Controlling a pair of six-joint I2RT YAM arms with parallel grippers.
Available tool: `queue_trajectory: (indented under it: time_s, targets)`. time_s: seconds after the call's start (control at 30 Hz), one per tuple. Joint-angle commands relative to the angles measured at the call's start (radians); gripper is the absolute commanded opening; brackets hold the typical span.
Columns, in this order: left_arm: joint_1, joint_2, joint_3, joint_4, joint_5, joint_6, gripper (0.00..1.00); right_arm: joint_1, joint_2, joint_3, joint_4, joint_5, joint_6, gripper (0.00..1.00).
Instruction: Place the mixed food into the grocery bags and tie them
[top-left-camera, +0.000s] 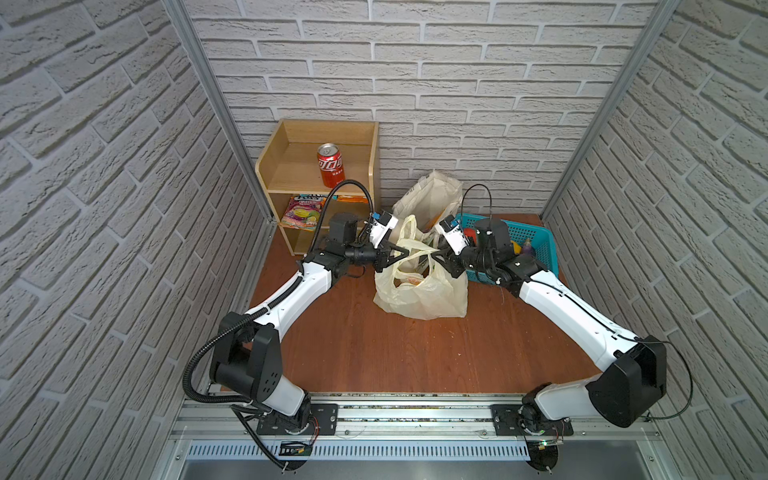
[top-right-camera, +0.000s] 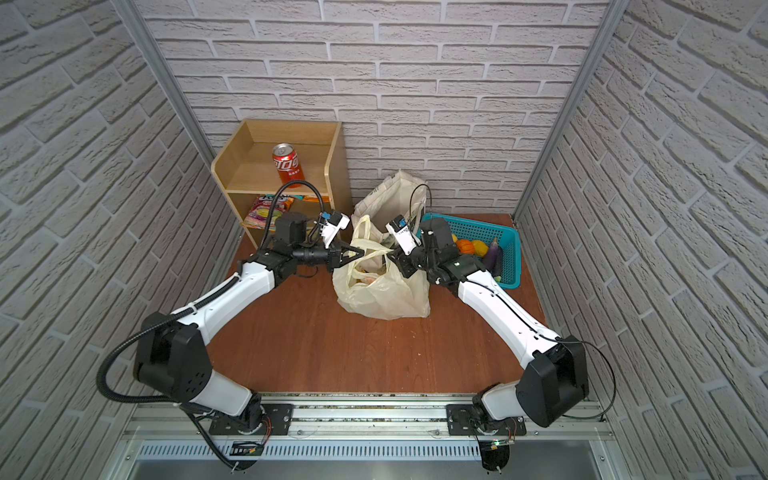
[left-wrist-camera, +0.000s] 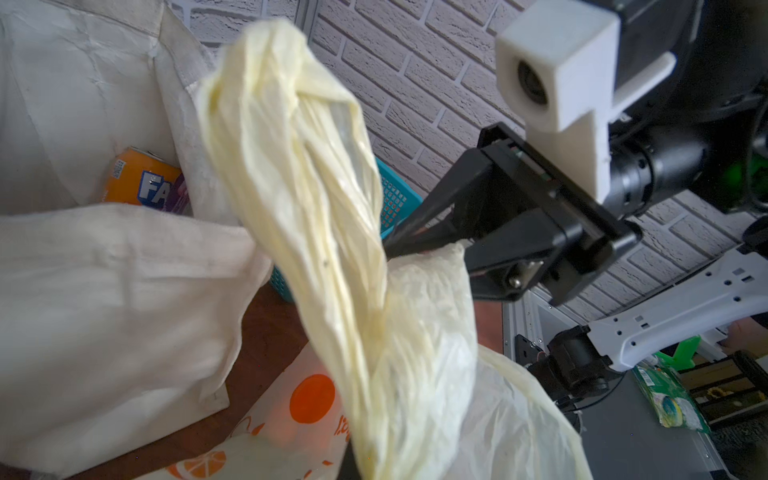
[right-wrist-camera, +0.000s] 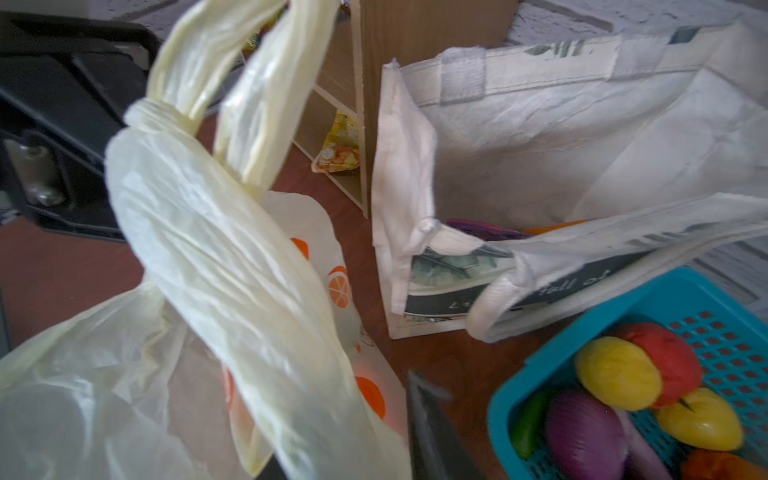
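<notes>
The pale-yellow plastic bag stands mid-table, its two handles twisted round each other above it. A white packet with orange print lies inside. My left gripper is shut on one handle; its own jaws are hidden behind the plastic. From the other side my right gripper reaches in, one of its fingers standing clear of the handle, jaws apart. Behind stands the cream canvas tote, holding the orange soda can and the purple packet. No carrot can be made out.
A wooden shelf unit at the back left carries a red cola can, with snack packets below. The turquoise basket with toy fruit sits at the right, under my right arm. Brick walls close in three sides.
</notes>
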Motion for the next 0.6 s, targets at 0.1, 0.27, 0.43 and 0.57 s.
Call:
queue_trajectory:
  time_s: [0.1, 0.27, 0.43, 0.57]
  targets:
    - [-0.008, -0.076, -0.05, 0.112, -0.079, -0.003, 0.0, -0.021, -0.117, 0.012, -0.101, -0.108, 0.056, 0.47]
    - [-0.032, -0.098, -0.06, 0.116, -0.12, 0.017, 0.0, -0.033, -0.191, 0.033, -0.05, -0.166, 0.19, 0.52]
    - [-0.081, -0.111, -0.059, 0.105, -0.179, 0.049, 0.0, -0.033, -0.151, 0.109, 0.024, -0.212, 0.378, 0.57]
    - [-0.112, -0.125, -0.057, 0.079, -0.208, 0.069, 0.0, -0.033, -0.089, 0.171, 0.077, -0.207, 0.475, 0.61]
